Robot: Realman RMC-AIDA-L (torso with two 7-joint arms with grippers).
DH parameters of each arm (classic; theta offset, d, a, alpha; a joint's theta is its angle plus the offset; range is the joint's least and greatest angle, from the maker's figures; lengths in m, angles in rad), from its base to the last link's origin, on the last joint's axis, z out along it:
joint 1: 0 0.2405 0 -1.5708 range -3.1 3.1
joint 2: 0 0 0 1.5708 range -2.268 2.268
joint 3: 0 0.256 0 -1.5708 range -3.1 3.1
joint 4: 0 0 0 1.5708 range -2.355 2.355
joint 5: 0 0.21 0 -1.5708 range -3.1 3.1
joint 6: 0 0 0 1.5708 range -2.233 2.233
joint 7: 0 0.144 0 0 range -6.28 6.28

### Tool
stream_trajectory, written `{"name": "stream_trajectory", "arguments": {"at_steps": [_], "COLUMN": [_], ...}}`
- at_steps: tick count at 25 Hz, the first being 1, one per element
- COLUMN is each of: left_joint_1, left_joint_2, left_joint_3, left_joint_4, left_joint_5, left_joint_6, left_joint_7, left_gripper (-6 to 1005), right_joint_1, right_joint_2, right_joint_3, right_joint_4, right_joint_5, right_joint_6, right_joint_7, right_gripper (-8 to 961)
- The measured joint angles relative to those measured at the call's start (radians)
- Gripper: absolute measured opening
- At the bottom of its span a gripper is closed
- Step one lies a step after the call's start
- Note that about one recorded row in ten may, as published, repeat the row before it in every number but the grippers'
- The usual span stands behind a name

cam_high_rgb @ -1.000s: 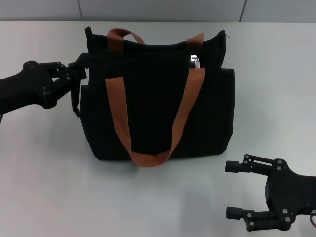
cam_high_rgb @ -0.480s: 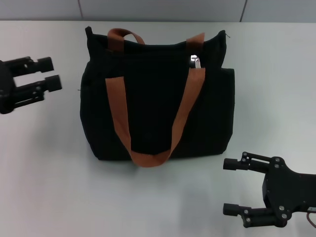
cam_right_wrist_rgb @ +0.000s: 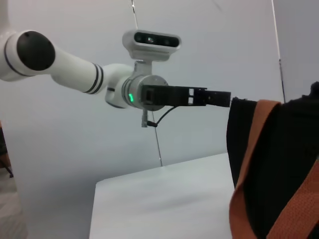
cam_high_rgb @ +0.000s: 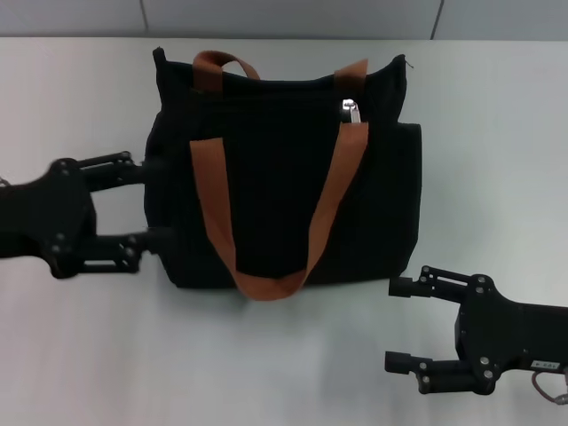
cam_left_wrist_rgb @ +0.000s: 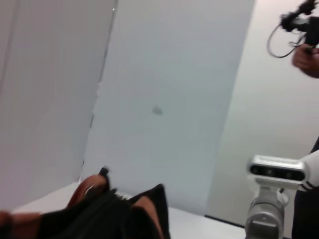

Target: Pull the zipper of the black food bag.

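Black fabric like this will likely sag and slide when you tug, so the black food bag lying on the table needs bracing: your left hand sits wide open against its side edge. The zipper is a small silver tab at the top edge, far across the bag from that hand. Your right hand, also wide and empty, waits just off the bag's near corner; pinch the tab itself, which looks small and slippery.

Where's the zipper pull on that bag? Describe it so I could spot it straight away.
Find the black bag in the middle of the table. Follow its near orange strap up the right side to the top edge. The zipper sits just above it, the only small shiny silver piece on the dark fabric.
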Motion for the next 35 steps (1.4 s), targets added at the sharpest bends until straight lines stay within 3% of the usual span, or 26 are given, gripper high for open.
{"name": "stream_trajectory", "arguments": {"at_steps": [2, 7, 9, 10, 11, 17, 21, 35], "left_joint_1": [0.024, 0.106, 0.113, 0.129, 0.123, 0.094, 0.092, 0.095], "left_joint_2": [-0.016, -0.027, -0.027, -0.023, -0.021, -0.028, -0.042, -0.041], "left_joint_3": [0.025, 0.112, 0.129, 0.222, 0.262, 0.277, 0.277, 0.277], "left_joint_4": [0.000, -0.010, -0.010, -0.016, -0.042, -0.155, -0.214, -0.243], "left_joint_5": [-0.048, -0.271, -0.288, -0.329, -0.307, -0.163, -0.048, 0.007], "left_joint_6": [0.002, 0.003, 0.003, 0.001, -0.002, -0.038, -0.153, -0.214], "left_joint_7": [0.055, 0.165, 0.171, 0.186, 0.194, 0.291, 0.369, 0.394], "left_gripper": [833, 833, 833, 833, 833, 832, 832, 832], "right_joint_1": [0.001, 0.012, 0.015, 0.016, 0.018, 0.026, 0.025, 0.045], "right_joint_2": [0.001, 0.001, 0.000, 0.000, 0.000, 0.001, 0.001, 0.004], "right_joint_3": [0.001, -0.001, -0.002, -0.003, -0.003, -0.013, -0.030, -0.033], "right_joint_4": [0.003, 0.016, 0.017, 0.017, 0.017, 0.025, 0.052, 0.128], "right_joint_5": [0.000, -0.001, -0.003, -0.004, -0.004, -0.007, -0.015, -0.029], "right_joint_6": [0.005, 0.018, 0.020, 0.020, 0.020, 0.020, 0.037, 0.095], "right_joint_7": [0.000, 0.000, 0.000, -0.001, -0.001, -0.001, -0.017, -0.092], "right_gripper": [833, 833, 833, 833, 833, 833, 833, 833]}}
